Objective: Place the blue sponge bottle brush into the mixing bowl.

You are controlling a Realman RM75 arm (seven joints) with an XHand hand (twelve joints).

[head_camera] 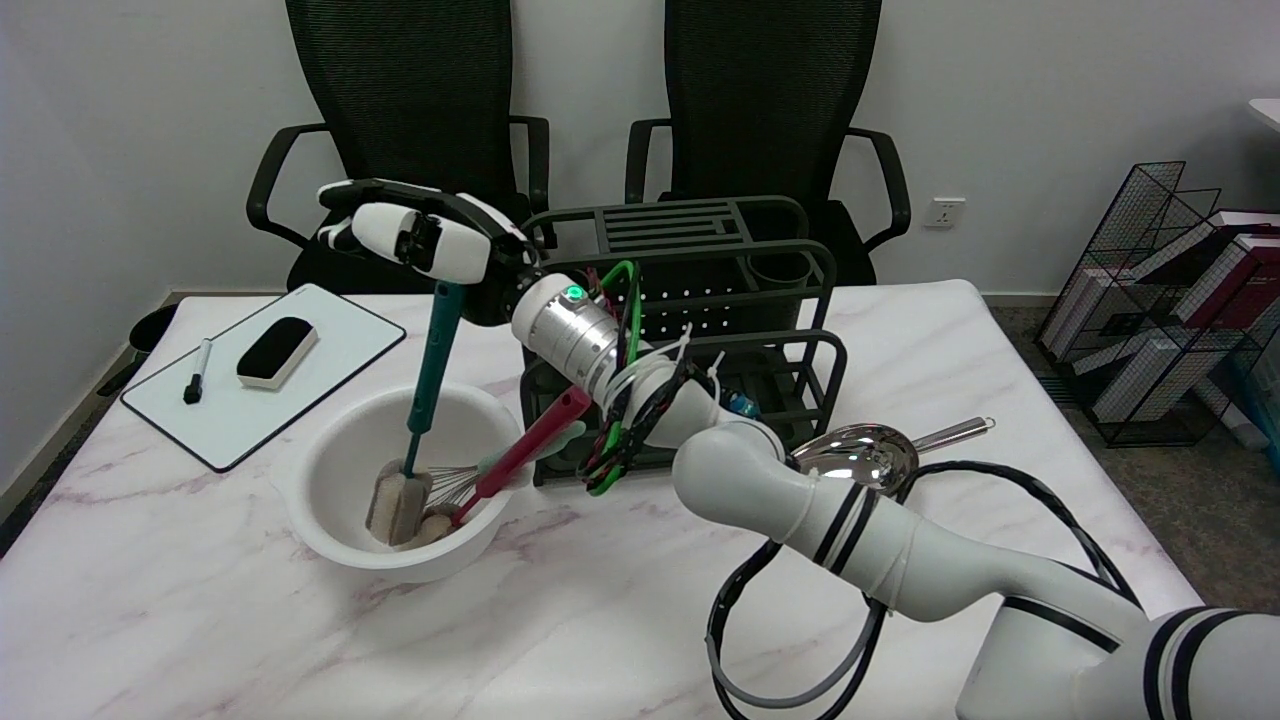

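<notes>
Your right hand [420,240] grips the top of the blue sponge bottle brush [428,375], fingers curled round the handle. The brush hangs almost upright below the hand, long axis near vertical, sponge end already down inside the mixing bowl [330,455] beside a red-handled sponge brush. Looks nearly done: you only need to let go, and the handle should tip onto the rim. Bowl sits on the bench [560,620].

White black-banded arm [900,550], red-green cables [615,450]
</notes>
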